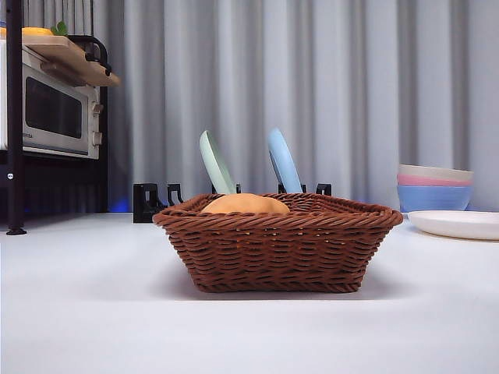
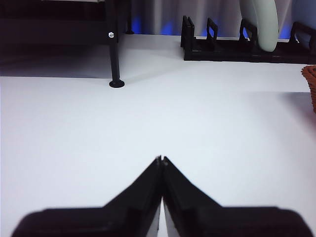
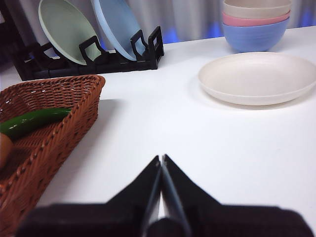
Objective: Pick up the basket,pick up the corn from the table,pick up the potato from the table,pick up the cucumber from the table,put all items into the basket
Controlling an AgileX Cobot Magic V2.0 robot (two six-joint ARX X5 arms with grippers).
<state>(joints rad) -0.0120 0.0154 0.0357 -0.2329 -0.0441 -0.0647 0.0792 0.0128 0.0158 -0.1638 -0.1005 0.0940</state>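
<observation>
The brown wicker basket [image 1: 281,249] stands mid-table. The rounded tan top of the potato [image 1: 244,205] shows above its rim. In the right wrist view the green cucumber [image 3: 32,122] lies inside the basket [image 3: 64,128], beside a sliver of the potato [image 3: 3,150]. The corn is hidden. My right gripper [image 3: 161,158] is shut and holds nothing, over bare table beside the basket. My left gripper [image 2: 161,159] is also shut and holds nothing, over bare table [image 2: 148,118], with only the basket's corner [image 2: 311,84] at the frame edge. Neither arm shows in the front view.
A black dish rack [image 1: 148,202] with a green plate [image 1: 216,164] and a blue plate [image 1: 283,161] stands behind the basket. Stacked bowls [image 1: 434,187] and a white plate [image 1: 456,224] sit at the right. A microwave [image 1: 54,113] on a black shelf stands at the left, its leg [image 2: 115,54] on the table.
</observation>
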